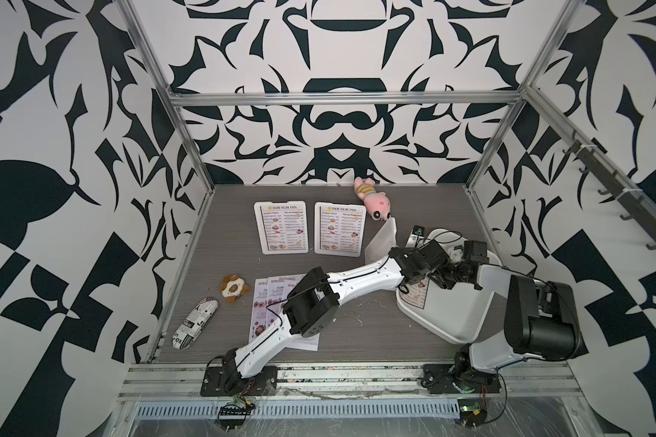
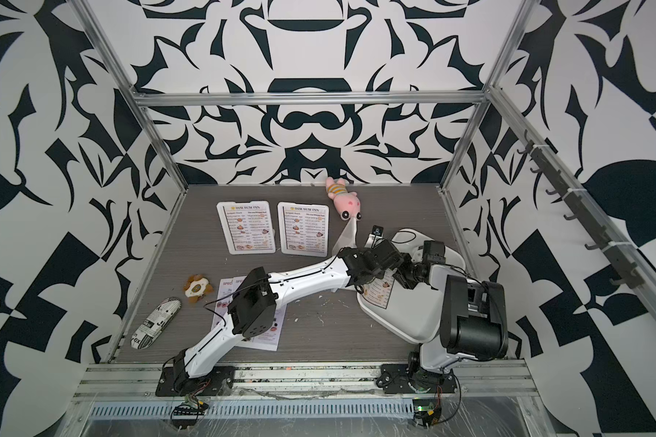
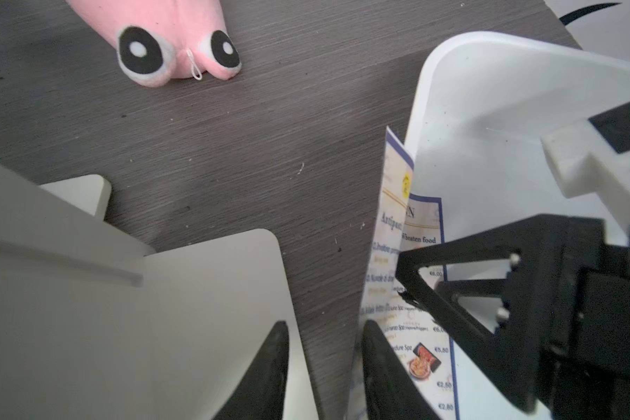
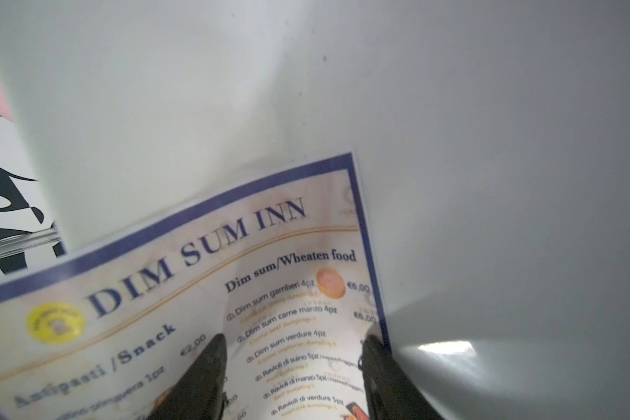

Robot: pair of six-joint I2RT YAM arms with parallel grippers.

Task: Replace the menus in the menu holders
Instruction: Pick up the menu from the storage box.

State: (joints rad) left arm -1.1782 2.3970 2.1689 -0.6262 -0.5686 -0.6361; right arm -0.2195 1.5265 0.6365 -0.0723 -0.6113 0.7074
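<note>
Bare table [image 1: 360, 333] at the front edge's middle; tray [image 1: 451, 314] fills the right edge; left arm [image 1: 356, 280] spans the centre; menu holders [image 1: 281, 227] stand near the back edge.

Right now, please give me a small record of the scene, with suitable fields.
standing holders: two, both showing DIM SUM INN menus
third holder: tilted, next to white tray
loose menu: DIM SUM INN sheet in white tray
SPECIAL MENU sheets: on table, partly under left arm
left gripper: open, beside third holder
right gripper: open, over loose menu
</note>
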